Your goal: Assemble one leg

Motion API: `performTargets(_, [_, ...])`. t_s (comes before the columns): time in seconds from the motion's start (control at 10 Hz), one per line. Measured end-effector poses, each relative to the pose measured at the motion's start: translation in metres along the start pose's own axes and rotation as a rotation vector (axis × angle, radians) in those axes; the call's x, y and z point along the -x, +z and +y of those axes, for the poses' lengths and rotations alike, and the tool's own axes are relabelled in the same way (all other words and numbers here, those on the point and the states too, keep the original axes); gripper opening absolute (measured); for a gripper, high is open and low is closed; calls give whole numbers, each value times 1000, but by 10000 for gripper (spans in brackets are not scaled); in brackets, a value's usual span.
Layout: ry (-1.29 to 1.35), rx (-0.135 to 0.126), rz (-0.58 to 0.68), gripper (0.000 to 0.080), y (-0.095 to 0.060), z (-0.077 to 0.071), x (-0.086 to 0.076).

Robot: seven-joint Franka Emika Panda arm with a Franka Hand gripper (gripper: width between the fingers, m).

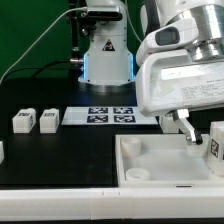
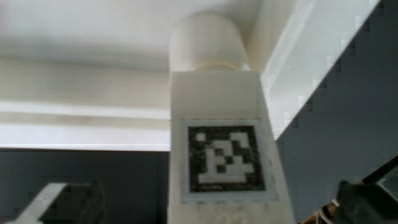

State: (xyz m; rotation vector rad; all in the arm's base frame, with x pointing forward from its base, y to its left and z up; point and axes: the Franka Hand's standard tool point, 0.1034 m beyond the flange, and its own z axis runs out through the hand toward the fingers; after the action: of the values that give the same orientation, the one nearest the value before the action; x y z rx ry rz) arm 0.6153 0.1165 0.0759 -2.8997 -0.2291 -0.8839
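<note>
A leg (image 2: 222, 130), a small white block with a black-and-white tag and a rounded peg end, fills the middle of the wrist view. It points toward the large white tray-like piece (image 2: 80, 60). My gripper (image 2: 214, 208) is open. Its dark fingers (image 2: 63, 203) stand on either side of the leg, with a gap on each side. In the exterior view this leg (image 1: 215, 146) is at the right edge, over the tray-like piece (image 1: 135, 152). My gripper (image 1: 190, 130) hangs just beside it, partly hidden by the arm.
Two more legs (image 1: 22, 121) (image 1: 48, 120) stand on the black table at the exterior view's left, and another is at the far left edge (image 1: 2, 151). The marker board (image 1: 110, 115) lies behind the tray-like piece. My arm's base (image 1: 106, 55) stands at the back.
</note>
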Motion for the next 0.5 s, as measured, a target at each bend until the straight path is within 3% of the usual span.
performTargets(0.4, [1,-1,-10,649,0,0,1])
performTargets(0.5, [8,-10,-78,649,-5,-1,0])
